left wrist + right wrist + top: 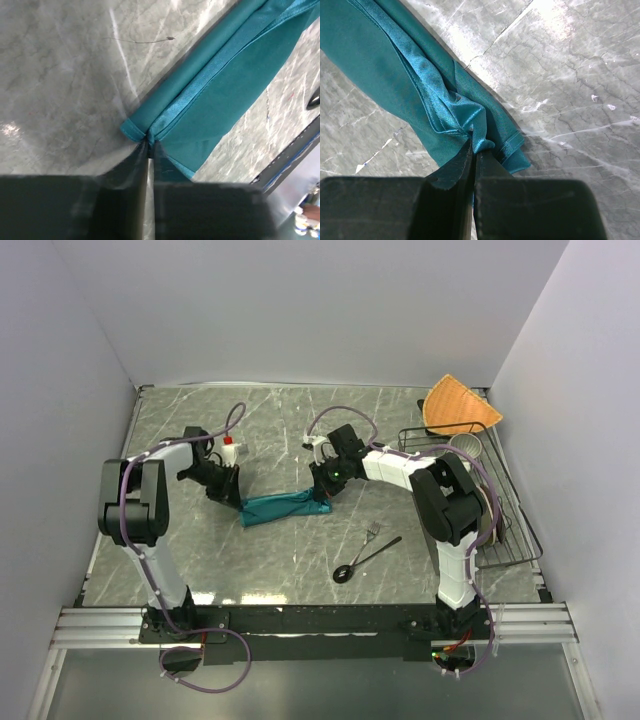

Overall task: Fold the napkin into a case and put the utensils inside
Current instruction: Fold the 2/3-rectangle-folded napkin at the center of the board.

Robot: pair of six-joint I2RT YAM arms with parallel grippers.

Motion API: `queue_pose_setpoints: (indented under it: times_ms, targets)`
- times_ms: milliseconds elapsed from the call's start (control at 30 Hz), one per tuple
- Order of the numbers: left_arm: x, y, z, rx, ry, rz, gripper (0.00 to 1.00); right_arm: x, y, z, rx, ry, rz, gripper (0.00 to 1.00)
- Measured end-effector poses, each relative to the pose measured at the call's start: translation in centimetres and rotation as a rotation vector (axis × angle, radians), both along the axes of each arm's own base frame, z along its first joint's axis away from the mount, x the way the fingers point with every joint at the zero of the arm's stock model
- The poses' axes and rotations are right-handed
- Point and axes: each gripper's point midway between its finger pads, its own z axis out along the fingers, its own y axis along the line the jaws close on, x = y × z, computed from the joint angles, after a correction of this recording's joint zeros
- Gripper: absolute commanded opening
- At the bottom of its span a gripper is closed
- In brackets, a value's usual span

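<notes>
Left gripper [150, 148], right gripper [473, 146] pinch napkin [285, 506] ends — seemingly.

One napkin [283, 507], one fork [373, 532], one spoon [370, 556], one orange cloth [460, 405], one wire rack [521, 540]; two grippers: left gripper [232, 499], right gripper [322, 494].

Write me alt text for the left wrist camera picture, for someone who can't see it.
The left hand pinches a corner of the teal napkin, its two dark fingers shut on the cloth. The napkin lies folded in a long band running up and right across the grey marbled table.
</notes>
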Motion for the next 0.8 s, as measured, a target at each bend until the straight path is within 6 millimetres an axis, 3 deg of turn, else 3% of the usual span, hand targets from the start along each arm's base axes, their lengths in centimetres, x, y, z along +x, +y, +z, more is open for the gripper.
queue_pose_setpoints:
  times_ms: [67,167,267,400,467,633,800]
  targets:
    - [0.1,0.1,0.0,0.001,-0.005,0.001,0.50,0.0,0.0,0.0,0.000,0.001,0.000,0.00]
    - [0.2,-0.1,0.7,-0.026,-0.027,-0.011,0.64,-0.1,0.1,0.0,0.005,0.004,0.001,0.00]
    - [0.8,-0.8,3.2,-0.084,-0.109,-0.035,0.73,-0.2,0.1,0.1,0.015,0.017,-0.005,0.01]
    - [2.7,-2.8,7.9,-0.185,-0.277,-0.077,0.75,-0.4,0.2,0.4,0.034,0.044,-0.021,0.06]
    - [3.4,-4.1,9.2,-0.226,-0.338,-0.103,0.75,-0.6,0.2,0.5,0.049,0.059,-0.027,0.08]
    - [3.4,-7.9,9.5,-0.305,-0.382,-0.163,0.75,-0.8,0.1,1.0,0.074,0.082,-0.038,0.12]
    - [2.3,-11.7,8.2,-0.369,-0.379,-0.230,0.76,-0.8,-0.6,1.2,0.098,0.099,-0.053,0.12]
